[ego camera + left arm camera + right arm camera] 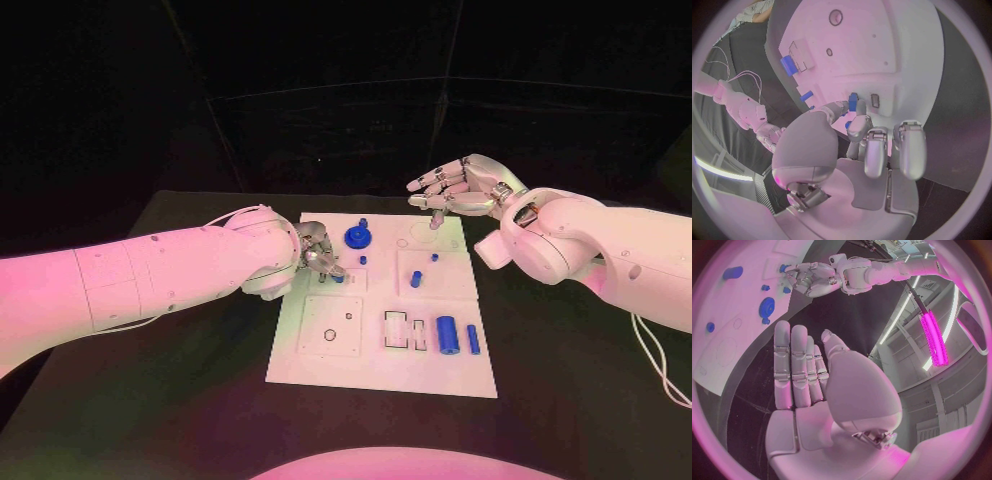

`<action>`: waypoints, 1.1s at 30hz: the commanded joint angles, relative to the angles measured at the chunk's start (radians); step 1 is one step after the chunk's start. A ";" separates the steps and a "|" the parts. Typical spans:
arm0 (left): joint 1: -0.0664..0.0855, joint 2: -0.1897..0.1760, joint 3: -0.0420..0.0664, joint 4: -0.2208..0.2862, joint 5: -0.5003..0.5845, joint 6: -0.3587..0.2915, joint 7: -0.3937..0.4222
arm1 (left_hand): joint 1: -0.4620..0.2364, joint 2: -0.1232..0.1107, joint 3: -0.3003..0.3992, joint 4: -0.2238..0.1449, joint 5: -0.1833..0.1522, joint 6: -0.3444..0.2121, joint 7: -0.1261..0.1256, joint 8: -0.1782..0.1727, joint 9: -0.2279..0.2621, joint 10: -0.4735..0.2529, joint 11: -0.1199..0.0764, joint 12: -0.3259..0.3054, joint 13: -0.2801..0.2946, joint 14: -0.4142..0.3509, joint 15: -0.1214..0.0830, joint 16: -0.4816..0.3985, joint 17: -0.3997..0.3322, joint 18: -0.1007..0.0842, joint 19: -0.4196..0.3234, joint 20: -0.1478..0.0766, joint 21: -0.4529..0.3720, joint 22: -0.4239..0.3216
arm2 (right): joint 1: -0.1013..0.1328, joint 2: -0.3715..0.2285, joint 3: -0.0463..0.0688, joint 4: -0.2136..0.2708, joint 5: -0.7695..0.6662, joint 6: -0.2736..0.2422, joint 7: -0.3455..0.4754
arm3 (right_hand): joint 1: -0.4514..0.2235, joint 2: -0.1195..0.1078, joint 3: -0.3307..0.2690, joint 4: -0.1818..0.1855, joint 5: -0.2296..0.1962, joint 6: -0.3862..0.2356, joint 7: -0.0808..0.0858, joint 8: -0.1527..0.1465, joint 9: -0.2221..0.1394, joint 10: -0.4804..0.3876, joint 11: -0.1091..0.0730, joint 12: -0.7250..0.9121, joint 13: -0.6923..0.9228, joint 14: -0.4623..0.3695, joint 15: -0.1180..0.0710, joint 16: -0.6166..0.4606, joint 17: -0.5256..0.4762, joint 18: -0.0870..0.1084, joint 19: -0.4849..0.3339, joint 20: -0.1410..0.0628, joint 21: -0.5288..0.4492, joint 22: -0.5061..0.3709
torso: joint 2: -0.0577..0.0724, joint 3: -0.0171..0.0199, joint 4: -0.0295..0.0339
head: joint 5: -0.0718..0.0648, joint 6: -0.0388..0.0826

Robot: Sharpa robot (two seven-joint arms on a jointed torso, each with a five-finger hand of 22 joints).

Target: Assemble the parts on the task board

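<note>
Two robot hands: left robot hand point(317, 262) at task board point(378, 378) edge, right robot hand point(464, 188) above.

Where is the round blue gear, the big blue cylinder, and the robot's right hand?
blue gear point(358, 237), head view, on its round face.
big blue cylinder point(447, 335), head view, on the middle of its side.
right hand point(459, 190), head view, on the middle of the hand.

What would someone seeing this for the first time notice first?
Probably the white task board in the middle of the black table, dotted with small blue parts. The left hand pinches a blue part at the board's left edge, while the right hand hovers over its far end, holding nothing.
</note>
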 commanded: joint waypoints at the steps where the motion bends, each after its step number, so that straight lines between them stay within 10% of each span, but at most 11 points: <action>1: 0.001 0.000 0.000 0.002 -0.009 0.024 -0.002 | 0.001 0.004 0.136 -0.142 0.002 0.007 -0.004 0.007 0.002 0.005 -0.002 0.004 0.001 0.104 -0.009 0.003 0.263 -0.005 0.033 -0.006 -0.001 0.076 | 0.002 0.001 0.001 0.001 -0.001 -0.004 0.008 | -0.012 0.000 -0.001 0.005 0.005 -0.005 0.001 0.004 0.001 -0.007 0.000 0.003 -0.001 0.000 0.005 -0.004 0.001 0.012 0.004 0.001 -0.007 -0.001 | 0.000 0.0003 0.0003 | 0.000 -0.001; 33: 0.002 0.012 0.000 -0.011 -0.017 0.049 -0.001 | -0.075 0.026 -0.024 -0.065 -0.003 0.041 -0.029 0.010 0.001 0.022 -0.021 0.024 0.026 0.104 -0.025 0.003 0.263 -0.006 0.034 -0.021 -0.004 0.078 | 0.002 0.002 0.001 0.002 -0.001 -0.004 0.008 | -0.014 0.001 -0.001 0.008 0.008 -0.005 0.000 0.006 0.002 -0.007 0.000 0.006 -0.002 0.001 0.004 -0.004 0.002 0.012 0.006 0.001 -0.009 -0.002 | -0.001 0.0004 0.0004 | -0.007 -0.004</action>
